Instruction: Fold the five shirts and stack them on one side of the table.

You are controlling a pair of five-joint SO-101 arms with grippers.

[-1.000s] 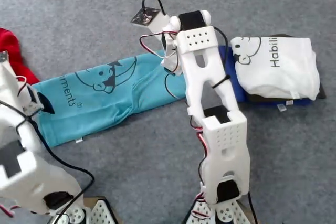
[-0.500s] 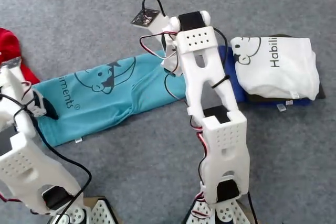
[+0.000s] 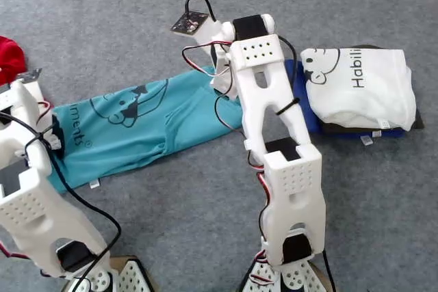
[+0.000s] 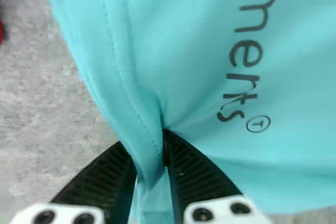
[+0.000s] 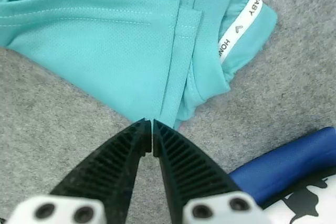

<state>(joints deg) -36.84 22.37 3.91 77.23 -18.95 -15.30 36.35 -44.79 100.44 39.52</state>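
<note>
A teal shirt (image 3: 150,121), folded into a long strip, lies across the grey table (image 3: 205,189). My left gripper (image 3: 55,138) is at its left end and is shut on a pinched ridge of the teal shirt (image 4: 210,51); the left gripper (image 4: 152,148) has cloth between its black fingers. My right gripper (image 3: 222,83) is at the collar end. There the right gripper (image 5: 152,123) is shut, its tips hovering by the very edge of the teal shirt (image 5: 115,40) beside the neck label (image 5: 239,27).
A folded stack stands at the right: a white shirt (image 3: 363,87) on a blue one (image 3: 308,111) and a dark one (image 3: 335,128). The blue shirt's edge (image 5: 283,166) lies close to the right gripper. A red shirt (image 3: 8,56) sits at the left edge.
My left arm has moved down and a little to the side, dragging the shirt's left end with it and pulling the strip straighter. The right arm has stayed put.
</note>
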